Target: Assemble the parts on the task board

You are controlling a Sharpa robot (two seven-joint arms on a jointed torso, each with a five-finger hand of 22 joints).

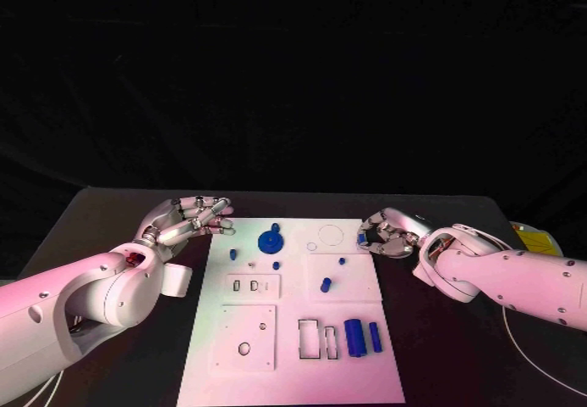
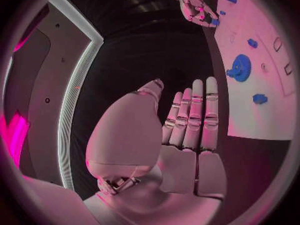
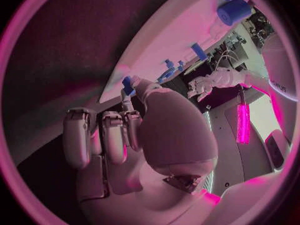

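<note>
task board white | parts blue | table black

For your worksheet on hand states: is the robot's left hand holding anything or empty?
Empty: the silver left hand shows straight, bare fingers beside the white task board.

Right hand pinching a small blue part, task board beyond

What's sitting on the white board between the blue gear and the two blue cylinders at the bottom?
In the head view, between the gear and the cylinders lies a small blue peg.
</note>
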